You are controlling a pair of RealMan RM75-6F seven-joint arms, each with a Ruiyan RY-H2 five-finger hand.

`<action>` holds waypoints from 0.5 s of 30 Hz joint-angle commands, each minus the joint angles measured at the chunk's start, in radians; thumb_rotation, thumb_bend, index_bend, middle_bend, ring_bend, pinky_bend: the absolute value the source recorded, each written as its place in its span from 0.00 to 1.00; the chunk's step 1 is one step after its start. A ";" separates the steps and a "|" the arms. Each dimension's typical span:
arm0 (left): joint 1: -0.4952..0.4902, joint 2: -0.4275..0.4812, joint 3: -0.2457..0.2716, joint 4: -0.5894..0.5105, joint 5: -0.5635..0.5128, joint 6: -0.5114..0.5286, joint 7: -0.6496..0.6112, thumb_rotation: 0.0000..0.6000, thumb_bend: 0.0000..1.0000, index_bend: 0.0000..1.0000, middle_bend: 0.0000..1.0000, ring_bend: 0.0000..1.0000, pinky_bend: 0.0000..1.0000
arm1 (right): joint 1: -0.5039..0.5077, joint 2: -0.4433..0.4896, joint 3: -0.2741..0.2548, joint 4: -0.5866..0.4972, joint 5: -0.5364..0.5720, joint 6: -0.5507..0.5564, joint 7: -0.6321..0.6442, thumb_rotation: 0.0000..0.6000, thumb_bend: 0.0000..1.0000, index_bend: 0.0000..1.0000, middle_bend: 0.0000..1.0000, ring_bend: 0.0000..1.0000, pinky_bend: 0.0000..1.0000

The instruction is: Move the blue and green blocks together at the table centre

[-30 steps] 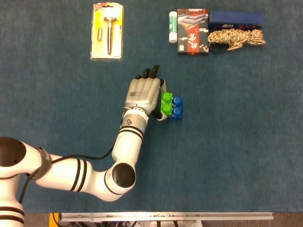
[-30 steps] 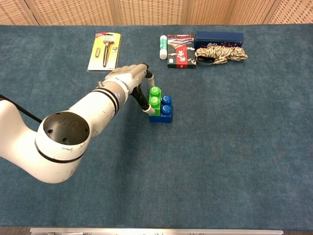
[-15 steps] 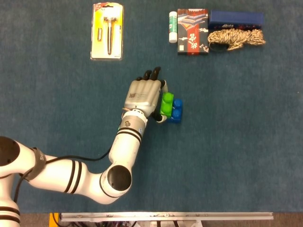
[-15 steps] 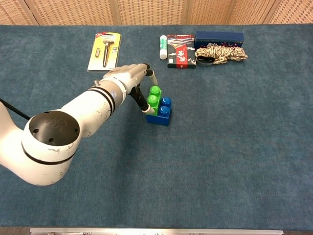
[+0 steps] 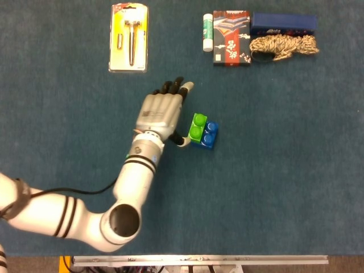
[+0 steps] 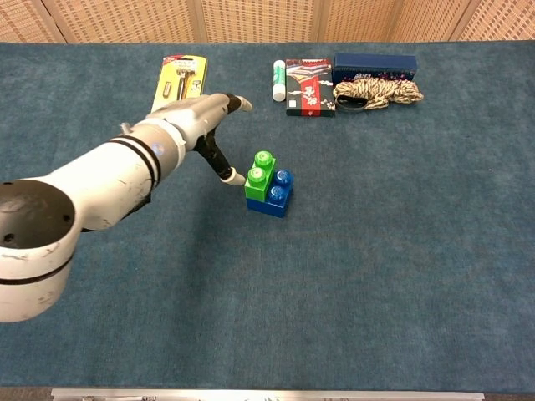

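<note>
My left robot hand [image 5: 160, 114] hovers with fingers spread, holding nothing; just to its right the green block [image 5: 197, 127] sits on the blue block [image 5: 208, 135]

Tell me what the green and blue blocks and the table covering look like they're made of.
Green block and blue block: probably moulded plastic, with glossy studs and saturated colour. Table covering: looks like matte, felt-like fabric with a fine, fuzzy texture.
</note>
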 commanded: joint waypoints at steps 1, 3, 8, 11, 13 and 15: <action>0.047 0.087 0.027 -0.089 0.039 0.041 -0.017 1.00 0.13 0.09 0.01 0.00 0.15 | 0.001 -0.001 0.000 -0.001 0.000 -0.002 -0.003 1.00 0.04 0.28 0.15 0.00 0.03; 0.073 0.134 0.047 -0.130 0.068 0.055 -0.029 1.00 0.13 0.11 0.02 0.00 0.15 | 0.002 -0.002 0.000 -0.003 0.001 -0.005 -0.010 1.00 0.04 0.28 0.15 0.00 0.03; 0.138 0.237 0.135 -0.196 0.198 0.070 -0.054 1.00 0.13 0.13 0.02 0.00 0.15 | 0.009 -0.006 -0.001 -0.010 0.005 -0.020 -0.033 1.00 0.04 0.28 0.15 0.00 0.03; 0.178 0.279 0.215 -0.198 0.325 0.090 -0.059 1.00 0.13 0.14 0.02 0.00 0.15 | 0.011 -0.008 -0.001 -0.012 0.008 -0.028 -0.042 1.00 0.04 0.28 0.15 0.00 0.03; 0.215 0.302 0.285 -0.180 0.447 0.111 -0.067 1.00 0.13 0.14 0.02 0.00 0.15 | 0.013 -0.009 0.000 -0.014 0.012 -0.032 -0.049 1.00 0.04 0.28 0.15 0.00 0.03; 0.254 0.320 0.351 -0.151 0.561 0.136 -0.075 1.00 0.13 0.15 0.02 0.00 0.15 | 0.014 -0.010 0.001 -0.016 0.016 -0.036 -0.055 1.00 0.04 0.28 0.15 0.00 0.03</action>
